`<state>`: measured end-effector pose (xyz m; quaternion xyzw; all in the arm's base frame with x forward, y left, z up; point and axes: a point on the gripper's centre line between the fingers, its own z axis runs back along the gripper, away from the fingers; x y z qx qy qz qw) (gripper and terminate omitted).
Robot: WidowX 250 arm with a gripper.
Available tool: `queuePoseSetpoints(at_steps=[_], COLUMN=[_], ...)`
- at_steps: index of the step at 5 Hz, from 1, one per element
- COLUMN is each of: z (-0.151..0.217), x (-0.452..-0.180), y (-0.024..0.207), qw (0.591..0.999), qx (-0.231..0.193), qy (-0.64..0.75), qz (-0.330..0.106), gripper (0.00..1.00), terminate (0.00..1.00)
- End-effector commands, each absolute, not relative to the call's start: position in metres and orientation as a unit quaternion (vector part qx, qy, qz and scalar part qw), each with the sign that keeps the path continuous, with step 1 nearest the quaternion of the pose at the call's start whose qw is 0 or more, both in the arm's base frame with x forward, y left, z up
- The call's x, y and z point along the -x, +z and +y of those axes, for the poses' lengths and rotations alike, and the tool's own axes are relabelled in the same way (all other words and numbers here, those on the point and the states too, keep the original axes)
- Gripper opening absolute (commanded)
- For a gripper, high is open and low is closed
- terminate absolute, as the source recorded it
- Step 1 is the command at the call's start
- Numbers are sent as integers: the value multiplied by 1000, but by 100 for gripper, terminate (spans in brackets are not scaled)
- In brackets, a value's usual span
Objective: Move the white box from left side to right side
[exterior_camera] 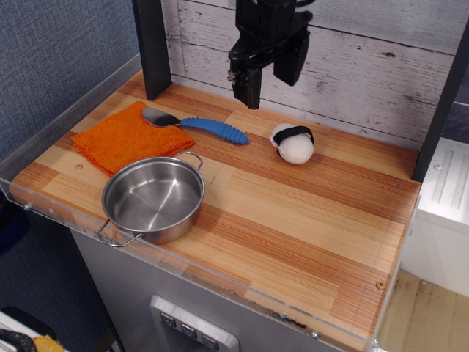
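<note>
White box is what we call it, though we see a small, soft-looking rounded lump, egg-like in shape, with a black band wrapped over its top. It rests on the wooden table toward the back, near the whitewashed plank wall, and nothing touches it.

To its left we find a spoon with a ribbed blue handle and a dull metal bowl; the bowl end lies on the edge of an orange cloth, a folded square with a fine woven texture. In front of the cloth sits a shiny steel pot, round and shallow, with two thin wire loop handles, its rim just overlapping the cloth's near corner.

The table surface is made of striped boards in light and reddish tones, edged with a clear plastic lip. A dark post stands at the back left.

Above the table, we see the black gripper hanging in the air, up and to the left of the white box and well apart from it. It holds nothing and touches nothing. From this angle we can tell that its jaws are wide apart.
</note>
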<state>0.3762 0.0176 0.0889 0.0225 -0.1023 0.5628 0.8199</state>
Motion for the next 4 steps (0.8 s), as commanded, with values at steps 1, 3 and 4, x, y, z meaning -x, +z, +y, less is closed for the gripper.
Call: queuePoseSetpoints(at_steps=[1,3,4], z=[16,0,-5], x=[-387,-384,-383], y=[72,47,38], qw=[857,870,874], qx=[-26,21,23], qy=[501,484,480], qz=[-122,-89,-74], gripper=[100,100,100], terminate=[0,0,0])
